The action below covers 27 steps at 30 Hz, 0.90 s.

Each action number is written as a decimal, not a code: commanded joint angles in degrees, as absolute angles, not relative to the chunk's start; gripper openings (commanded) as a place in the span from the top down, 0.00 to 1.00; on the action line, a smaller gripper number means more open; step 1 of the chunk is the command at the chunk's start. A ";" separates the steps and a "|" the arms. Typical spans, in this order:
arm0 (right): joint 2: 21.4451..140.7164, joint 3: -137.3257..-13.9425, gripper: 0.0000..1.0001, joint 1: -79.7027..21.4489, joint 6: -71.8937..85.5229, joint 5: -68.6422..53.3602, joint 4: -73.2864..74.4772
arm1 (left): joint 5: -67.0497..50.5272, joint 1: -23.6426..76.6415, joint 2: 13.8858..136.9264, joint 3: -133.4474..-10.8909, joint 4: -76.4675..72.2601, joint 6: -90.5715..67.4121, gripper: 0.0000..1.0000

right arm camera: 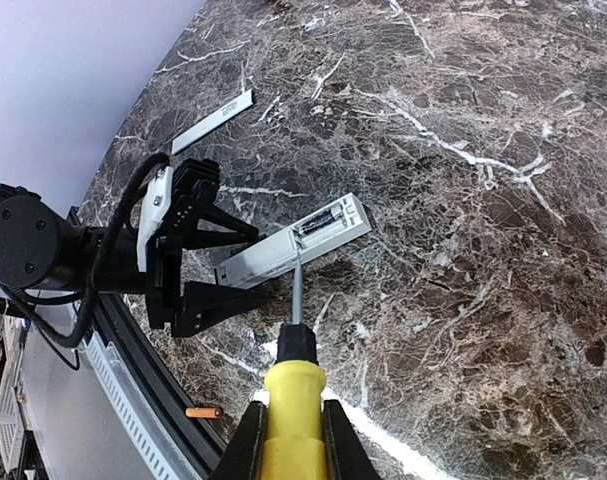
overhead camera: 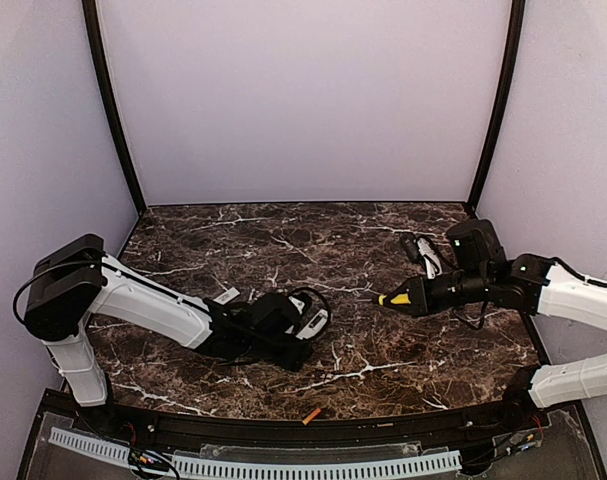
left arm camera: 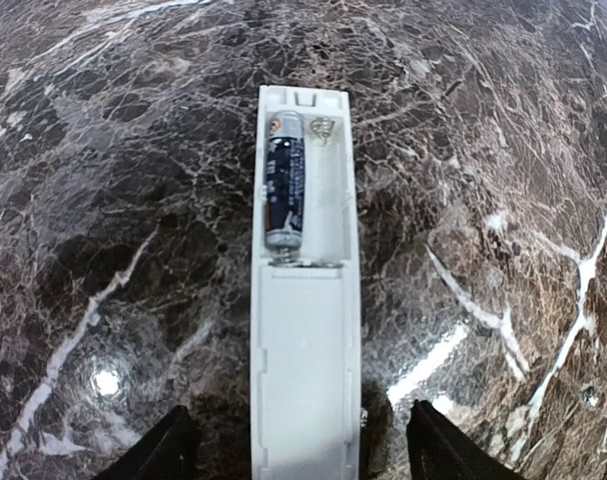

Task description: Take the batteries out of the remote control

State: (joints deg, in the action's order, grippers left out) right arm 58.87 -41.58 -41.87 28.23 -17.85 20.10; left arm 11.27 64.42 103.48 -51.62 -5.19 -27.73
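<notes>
**Remote** (left arm camera: 305, 330): laid mid-table with its cover off. A dark battery (left arm camera: 283, 180) sits at its 12 o'clock end.
**Left gripper** (left arm camera: 303, 445): jaws are spread either side of the remote, and nothing is gripped.
**Right gripper** (right arm camera: 291, 440): clamped on the screwdriver (right arm camera: 295, 370).
**Step:** the remote is best pinned, then the battery's end levered gently.
**Views:** the empty bay (left arm camera: 326, 200) is shown clearly only by the left wrist. An orange battery (overhead camera: 311, 415) at 6 o'clock is shown by the top view.

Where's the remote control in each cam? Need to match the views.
Top external: remote control just left of centre, mostly hidden by the left gripper.
Left wrist: centre, running up from the bottom edge, battery bay open.
Right wrist: centre-left, with the screwdriver tip pointing at it.
Shared landmark: the left gripper, jaws open either side of the remote in every view.
</notes>
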 commanded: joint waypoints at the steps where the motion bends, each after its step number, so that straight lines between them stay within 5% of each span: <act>1: 58.65 -40.69 1.00 -41.55 28.70 -16.27 18.38 | 10.34 64.42 102.33 -51.26 1.48 -27.67 0.18; 5: 59.33 -40.82 1.00 -41.57 28.49 -16.09 18.46 | 10.20 64.37 100.35 -51.85 2.77 -23.40 0.04; 11: 59.98 -40.72 1.00 -41.57 28.68 -15.30 17.57 | 9.81 62.77 98.48 -51.63 0.32 -14.06 0.01; 27: 62.11 -38.97 1.00 -41.57 30.33 -14.39 12.86 | 4.03 61.08 102.98 -23.41 -65.63 -6.95 0.04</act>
State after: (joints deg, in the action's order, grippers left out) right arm 61.12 -38.54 -41.87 30.13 -15.25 15.66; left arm 7.31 60.99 100.25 -25.61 -47.83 -9.28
